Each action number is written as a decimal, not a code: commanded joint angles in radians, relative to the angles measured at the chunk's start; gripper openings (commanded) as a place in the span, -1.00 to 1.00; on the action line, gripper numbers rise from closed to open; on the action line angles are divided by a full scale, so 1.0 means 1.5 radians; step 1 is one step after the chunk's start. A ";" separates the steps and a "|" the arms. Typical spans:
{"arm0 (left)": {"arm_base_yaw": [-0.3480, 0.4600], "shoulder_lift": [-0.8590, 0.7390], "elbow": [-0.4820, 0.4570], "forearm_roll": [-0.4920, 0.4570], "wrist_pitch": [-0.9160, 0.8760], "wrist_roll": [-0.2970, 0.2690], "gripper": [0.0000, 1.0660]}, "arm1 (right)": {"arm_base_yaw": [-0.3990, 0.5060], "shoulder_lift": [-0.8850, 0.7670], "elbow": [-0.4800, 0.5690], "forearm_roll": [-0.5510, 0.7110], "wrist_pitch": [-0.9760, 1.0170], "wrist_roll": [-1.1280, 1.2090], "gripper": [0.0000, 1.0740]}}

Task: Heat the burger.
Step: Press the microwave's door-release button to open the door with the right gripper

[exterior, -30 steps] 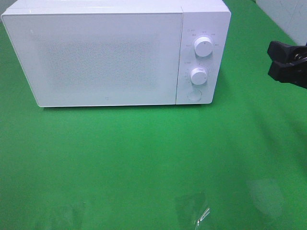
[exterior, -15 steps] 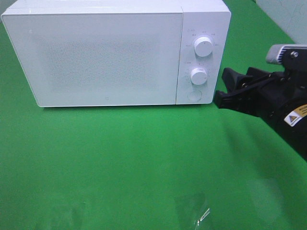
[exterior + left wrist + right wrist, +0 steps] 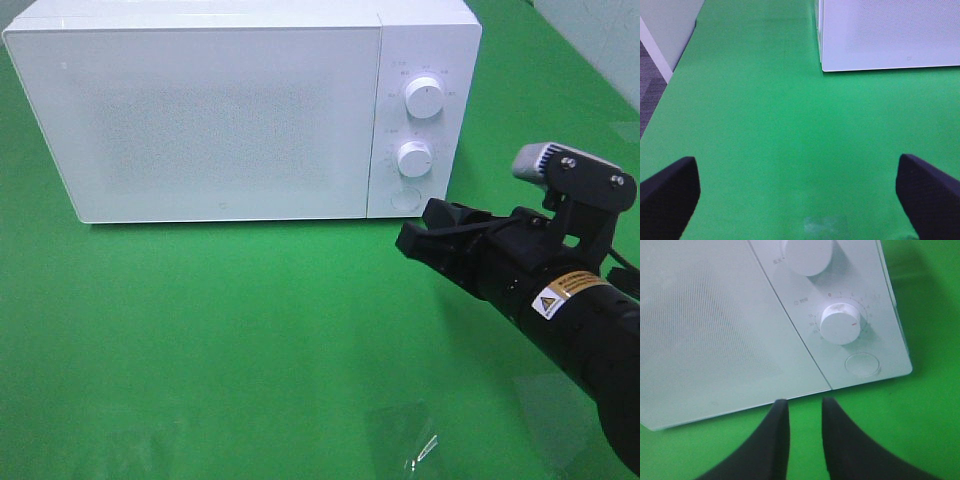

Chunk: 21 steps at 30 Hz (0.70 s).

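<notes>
The burger is out of view in every frame. A white microwave point(image 3: 220, 110) stands at the back of the green table with its door shut. My right gripper point(image 3: 415, 228) hovers low in front of the microwave's lower right corner, pointing at it. In the right wrist view its gripper point(image 3: 805, 402) shows two black fingers with a narrow gap and nothing between them, just short of the door's bottom edge. My left gripper point(image 3: 800, 195) is wide open over bare green cloth, with the microwave's corner point(image 3: 890, 30) ahead of it.
The control panel carries an upper knob point(image 3: 424, 97), a lower knob point(image 3: 414, 158) and a round button point(image 3: 404, 199). A scrap of clear plastic point(image 3: 420, 448) lies near the table's front edge. A pale wall point(image 3: 600, 30) borders the table at back right.
My right arm has swung in from the right edge, leftward and down, to the microwave's lower right front. Its fingers have drawn much closer together. The left gripper looks unchanged.
</notes>
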 commanded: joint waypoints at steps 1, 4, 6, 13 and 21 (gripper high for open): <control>0.001 -0.012 0.001 -0.005 -0.009 -0.003 0.89 | 0.003 0.001 -0.003 0.003 -0.077 0.160 -0.63; 0.001 -0.012 0.001 -0.005 -0.009 -0.003 0.89 | 0.003 0.001 -0.003 0.003 -0.086 0.403 -0.74; 0.001 -0.012 0.001 -0.005 -0.009 -0.003 0.89 | 0.003 0.001 -0.003 0.005 -0.086 0.495 -0.80; 0.001 -0.012 0.001 -0.005 -0.009 -0.003 0.88 | 0.003 0.001 -0.003 0.017 -0.065 0.687 -1.00; 0.001 -0.012 0.001 -0.005 -0.009 -0.003 0.88 | 0.003 0.002 -0.003 0.099 -0.003 0.700 -1.00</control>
